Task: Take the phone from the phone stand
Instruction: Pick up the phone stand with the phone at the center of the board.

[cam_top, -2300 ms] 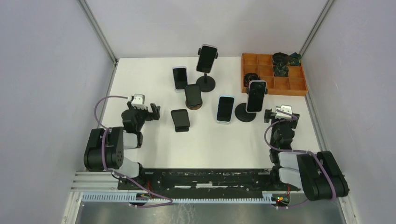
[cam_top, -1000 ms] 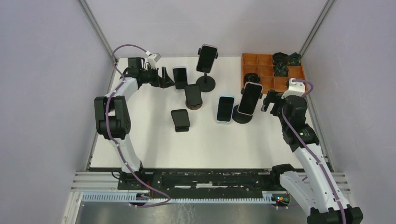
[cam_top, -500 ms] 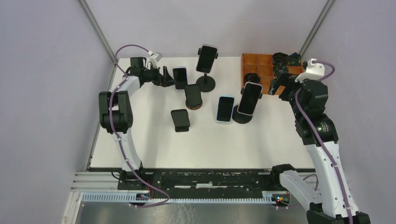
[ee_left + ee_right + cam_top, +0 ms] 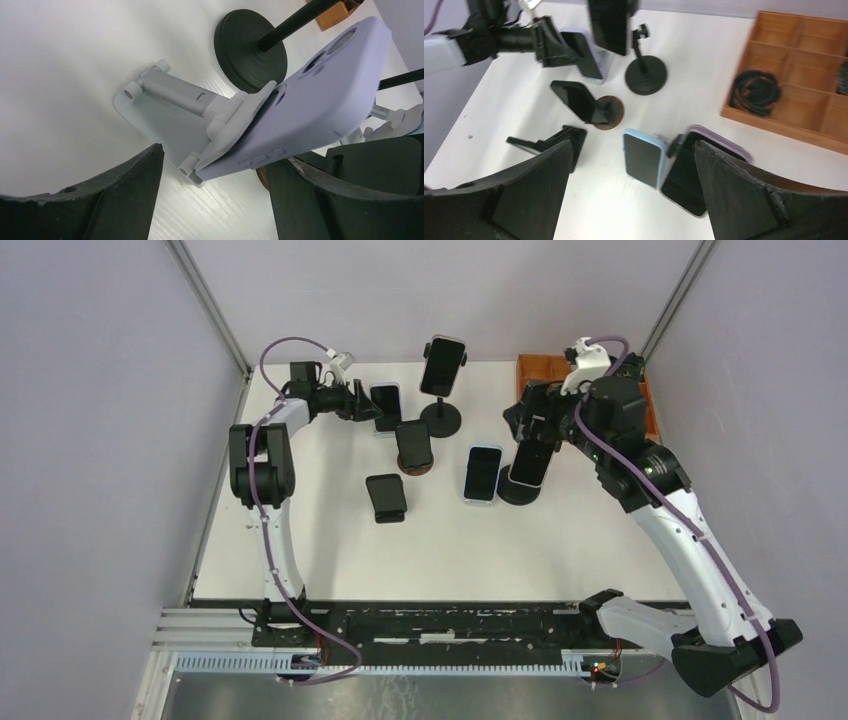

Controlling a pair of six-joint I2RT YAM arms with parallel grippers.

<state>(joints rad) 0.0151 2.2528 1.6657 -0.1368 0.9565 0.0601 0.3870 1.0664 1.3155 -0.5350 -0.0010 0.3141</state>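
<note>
Several phones stand on stands. A lilac-cased phone (image 4: 320, 100) (image 4: 386, 405) leans on a pale folding stand (image 4: 170, 107) at the back left. My left gripper (image 4: 215, 161) (image 4: 366, 402) is open, with the phone's lower corner and the stand's hinge between its jaws; I see no contact. A purple-cased phone (image 4: 696, 175) (image 4: 530, 465) sits on a black round stand (image 4: 515, 490). My right gripper (image 4: 633, 145) (image 4: 530, 418) hangs wide open above it, holding nothing. A blue-cased phone (image 4: 644, 160) (image 4: 483, 472) stands just left of it.
A phone on a tall black post (image 4: 443, 365) stands at the back. A phone on a brown disc stand (image 4: 413, 443) and a low black one (image 4: 386, 496) sit mid-table. A wooden compartment tray (image 4: 804, 65) with a coiled cable (image 4: 756, 90) is at the back right.
The right arm swung left from the tray to above the purple-cased phone. The left gripper crept closer to the lilac phone and its jaws narrowed a little.
</note>
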